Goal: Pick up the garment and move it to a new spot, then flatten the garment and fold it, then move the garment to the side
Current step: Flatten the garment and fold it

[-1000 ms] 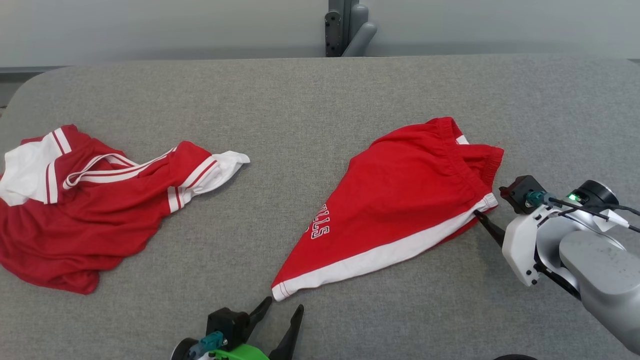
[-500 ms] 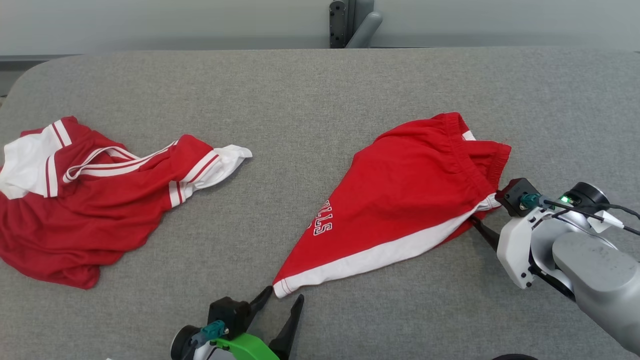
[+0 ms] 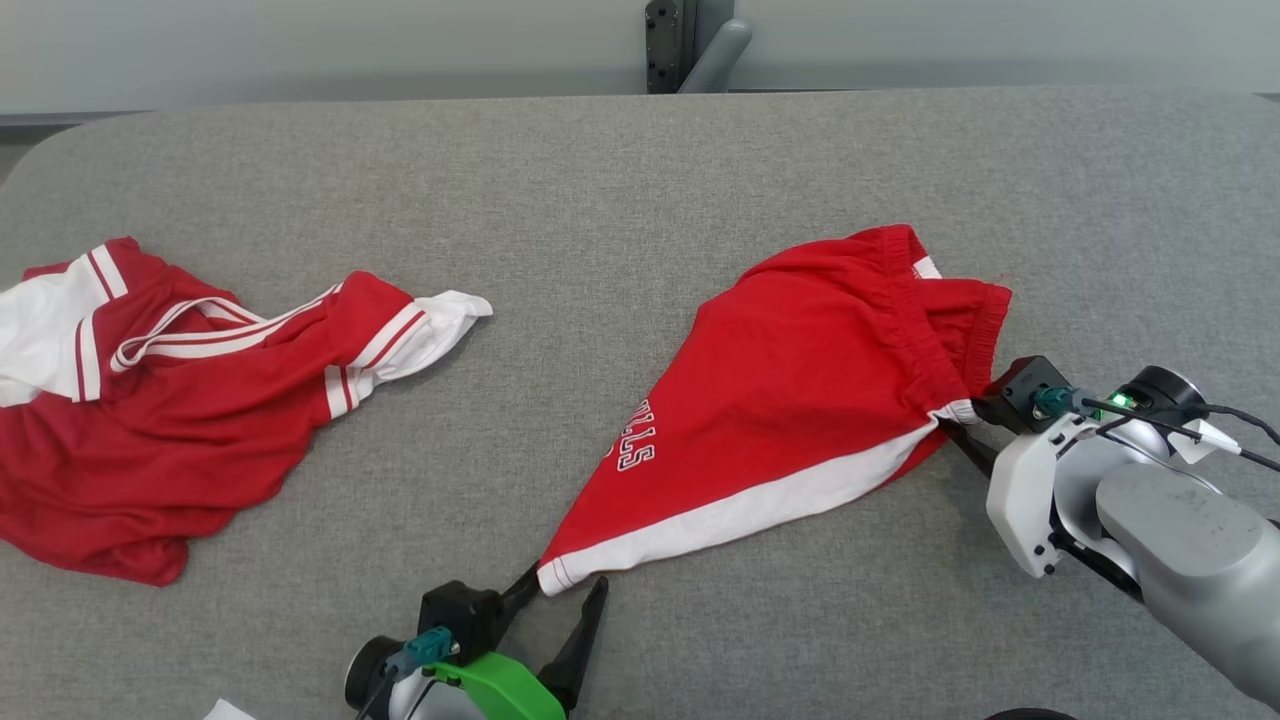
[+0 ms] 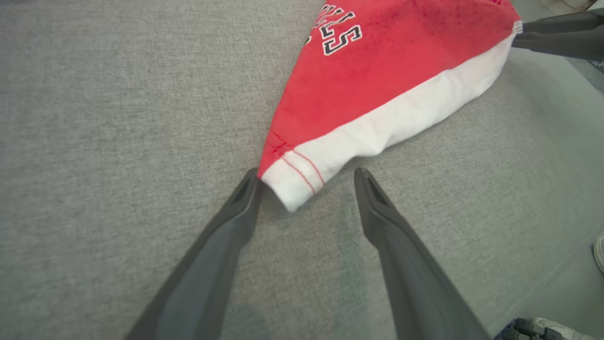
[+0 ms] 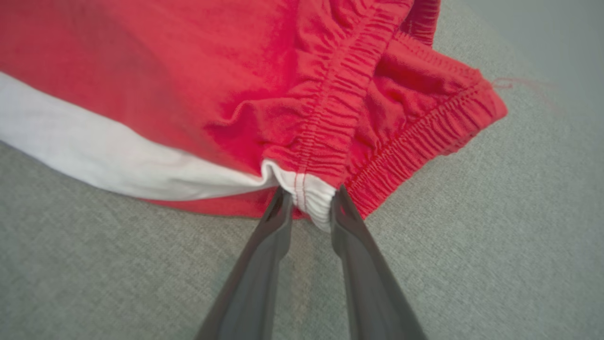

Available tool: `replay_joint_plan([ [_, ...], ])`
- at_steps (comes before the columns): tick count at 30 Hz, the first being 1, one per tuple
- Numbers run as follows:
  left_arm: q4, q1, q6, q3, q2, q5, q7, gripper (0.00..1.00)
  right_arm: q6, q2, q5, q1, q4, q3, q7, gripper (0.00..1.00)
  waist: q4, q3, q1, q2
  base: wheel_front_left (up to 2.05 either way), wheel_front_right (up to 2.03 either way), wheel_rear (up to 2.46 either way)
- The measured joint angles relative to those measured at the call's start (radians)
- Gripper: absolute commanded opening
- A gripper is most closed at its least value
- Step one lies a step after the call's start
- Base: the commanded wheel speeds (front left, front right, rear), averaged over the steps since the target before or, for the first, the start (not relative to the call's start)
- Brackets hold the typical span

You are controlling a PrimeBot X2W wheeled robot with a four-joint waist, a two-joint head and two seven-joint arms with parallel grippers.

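Two grippers bracket the red shorts [image 3: 800, 400] for pickup: the left gripper [image 4: 306, 172] stands open with the hem corner between its fingers, and the right gripper [image 5: 311, 191] pinches the white waistband end. Next, I judge, the left must close before lifting.

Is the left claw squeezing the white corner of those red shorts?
No, the left gripper has its two fingers spread wide on either side of the white corner of the red shorts, not pressed onto it.

A crumpled red jersey with white trim [image 3: 180, 440] is lying to my left on the grey fabric-covered desk [image 3: 600, 200].
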Motion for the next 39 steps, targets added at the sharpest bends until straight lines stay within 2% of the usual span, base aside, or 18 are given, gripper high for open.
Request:
replay_joint_plan([
  [3, 0.009, -0.012, 0.000, -0.005, -0.002, -0.008, -0.004, 0.70, 0.000, 0.002, 0.011, -0.005, 0.000, 0.007, 0.000, 0.26, -0.003, 0.000, 0.0000, 0.0000, 0.00, 0.00, 0.00],
  [5, 0.019, -0.015, 0.000, -0.008, -0.004, -0.013, -0.009, 0.47, 0.000, 0.004, 0.019, -0.006, -0.001, 0.012, 0.000, 0.16, -0.005, 0.000, 0.0000, 0.0000, 0.00, 0.00, 0.00],
  [6, 0.023, -0.017, 0.000, -0.010, -0.005, -0.019, -0.011, 0.38, 0.000, 0.003, 0.022, -0.006, 0.000, 0.013, 0.000, 0.10, -0.006, 0.000, 0.0000, 0.0000, 0.00, 0.00, 0.00],
  [7, 0.026, -0.020, 0.000, -0.012, -0.007, -0.024, -0.011, 0.32, 0.000, 0.003, 0.029, -0.006, 0.000, 0.014, 0.000, 0.00, -0.007, 0.000, 0.0000, 0.0000, 0.00, 0.00, 0.00],
  [8, 0.029, -0.023, 0.000, -0.014, -0.008, -0.026, -0.012, 0.17, 0.000, 0.003, 0.033, -0.006, 0.000, 0.016, 0.000, 0.00, -0.008, 0.000, 0.0000, 0.0000, 0.00, 0.00, 0.00],
  [10, 0.035, -0.029, 0.000, -0.018, -0.010, -0.032, -0.013, 0.00, 0.000, 0.003, 0.043, -0.006, -0.004, 0.018, 0.000, 0.00, -0.009, -0.001, 0.0000, 0.0000, 0.00, 0.00, 0.00],
  [15, 0.036, -0.030, 0.000, -0.027, -0.008, -0.044, -0.016, 0.00, 0.000, 0.002, 0.075, -0.002, -0.026, 0.021, -0.003, 0.00, -0.015, -0.004, 0.0000, 0.0000, 0.00, 0.00, 0.00],
  [20, -0.038, -0.032, 0.000, -0.002, 0.028, -0.081, -0.017, 0.00, 0.000, -0.033, 0.214, -0.009, -0.136, -0.028, -0.039, 0.00, -0.024, -0.011, 0.0000, 0.0000, 0.00, 0.00, 0.00],
  [25, -0.196, -0.016, 0.000, 0.030, 0.115, -0.136, -0.017, 0.00, 0.000, -0.146, 0.338, -0.020, -0.339, -0.089, -0.047, 0.00, -0.047, -0.024, 0.0000, 0.0000, 0.00, 0.00, 0.00],
  [30, -0.438, 0.025, 0.007, 0.080, 0.216, -0.186, 0.040, 0.00, 0.000, -0.283, 0.431, -0.021, -0.538, -0.176, -0.047, 0.00, -0.084, -0.036, 0.0000, 0.0000, 0.00, 0.00, 0.00],
  [37, -0.847, 0.036, 0.058, 0.165, 0.360, -0.248, 0.188, 0.00, 0.000, -0.445, 0.532, -0.022, -0.781, -0.354, -0.065, 0.00, -0.138, -0.041, 0.0000, -0.0001, 0.00, 0.00, 0.00],
  [39, -0.938, 0.010, 0.060, 0.182, 0.389, -0.285, 0.252, 0.00, 0.000, -0.480, 0.551, -0.024, -0.832, -0.398, -0.063, 0.00, -0.146, -0.031, 0.0000, -0.0001, 0.00, 0.00, 0.00],
])
